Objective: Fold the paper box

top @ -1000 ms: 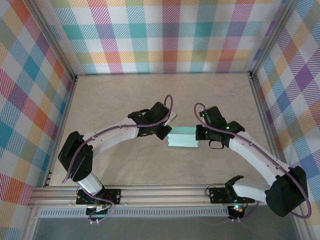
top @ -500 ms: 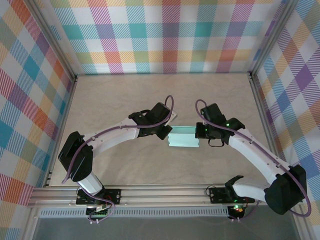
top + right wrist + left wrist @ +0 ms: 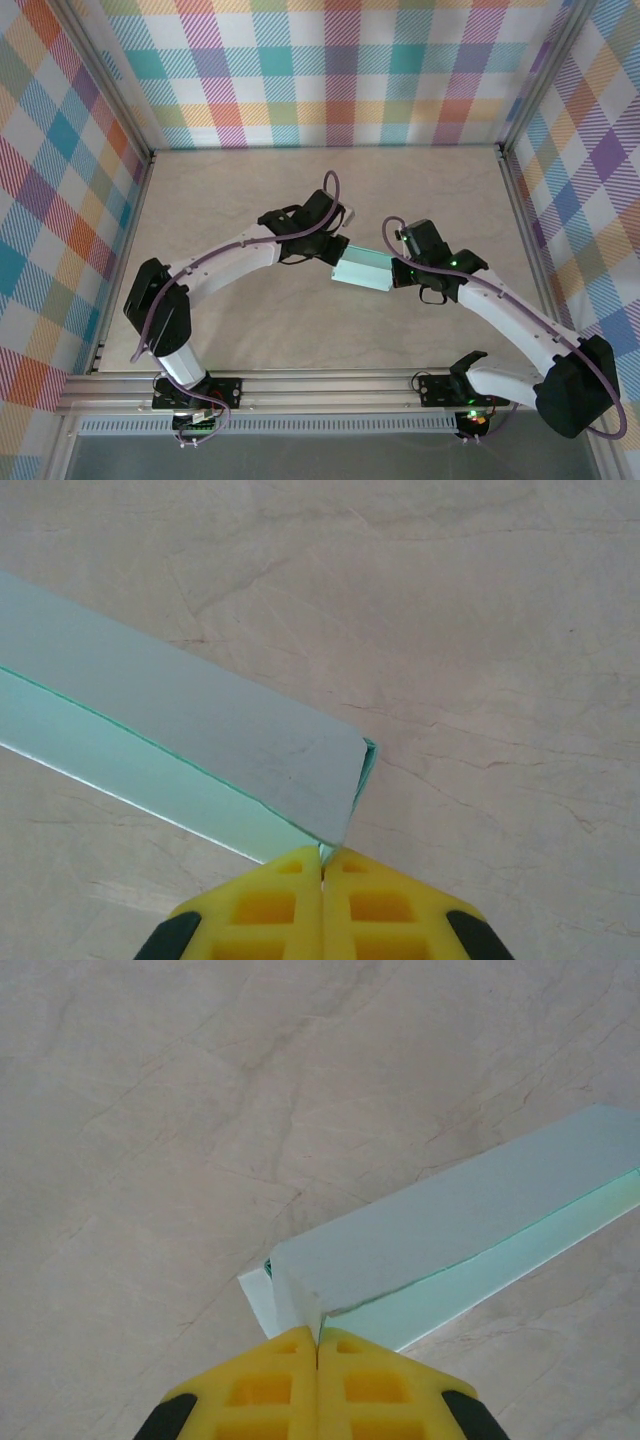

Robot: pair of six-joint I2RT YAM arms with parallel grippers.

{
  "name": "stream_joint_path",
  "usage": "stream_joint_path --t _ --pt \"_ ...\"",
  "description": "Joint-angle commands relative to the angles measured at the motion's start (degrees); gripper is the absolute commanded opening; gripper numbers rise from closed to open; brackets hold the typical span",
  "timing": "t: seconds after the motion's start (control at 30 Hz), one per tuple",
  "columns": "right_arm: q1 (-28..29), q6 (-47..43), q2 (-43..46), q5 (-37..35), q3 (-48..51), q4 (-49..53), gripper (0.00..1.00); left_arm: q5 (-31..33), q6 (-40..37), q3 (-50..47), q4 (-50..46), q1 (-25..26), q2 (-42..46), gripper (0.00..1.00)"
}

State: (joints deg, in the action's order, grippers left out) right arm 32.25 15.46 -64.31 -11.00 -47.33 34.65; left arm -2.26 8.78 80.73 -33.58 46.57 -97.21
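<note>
The paper box (image 3: 363,270), one pale mint piece, slants across the middle of the counter (image 3: 230,190) between two hands, left hand (image 3: 338,255) and right hand (image 3: 398,272) at opposite ends; each wrist view shows two yellow fingers (image 3: 265,1390) pressed together on a box corner.

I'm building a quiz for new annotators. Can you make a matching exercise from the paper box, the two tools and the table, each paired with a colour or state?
Things:
1. paper box
2. left tool
3. right tool
4. table

Colour or state:
a. beige, marbled
b. shut on the box's right end
c. pale mint green
d. shut on the box's left end

Pairs: 1-c, 2-d, 3-b, 4-a
</note>
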Motion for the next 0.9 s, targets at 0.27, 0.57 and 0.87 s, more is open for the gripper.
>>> stream_joint_path --t 0.27,0.57,0.87 --pt "2.85 -3.87 -0.45 -1.86 -0.01 -3.99 0.0 -11.76 10.03 2.5 1.86 -2.64 -2.37 0.0" --pt "3.17 -3.61 -1.56 -2.09 -0.48 -3.86 0.0 -13.59 12.97 4.37 0.1 -3.85 -3.7 0.0" --pt "3.35 -3.29 -2.22 -2.02 -0.96 -4.15 0.0 -14.98 13.5 5.5 -1.04 -4.39 -4.69 0.0"
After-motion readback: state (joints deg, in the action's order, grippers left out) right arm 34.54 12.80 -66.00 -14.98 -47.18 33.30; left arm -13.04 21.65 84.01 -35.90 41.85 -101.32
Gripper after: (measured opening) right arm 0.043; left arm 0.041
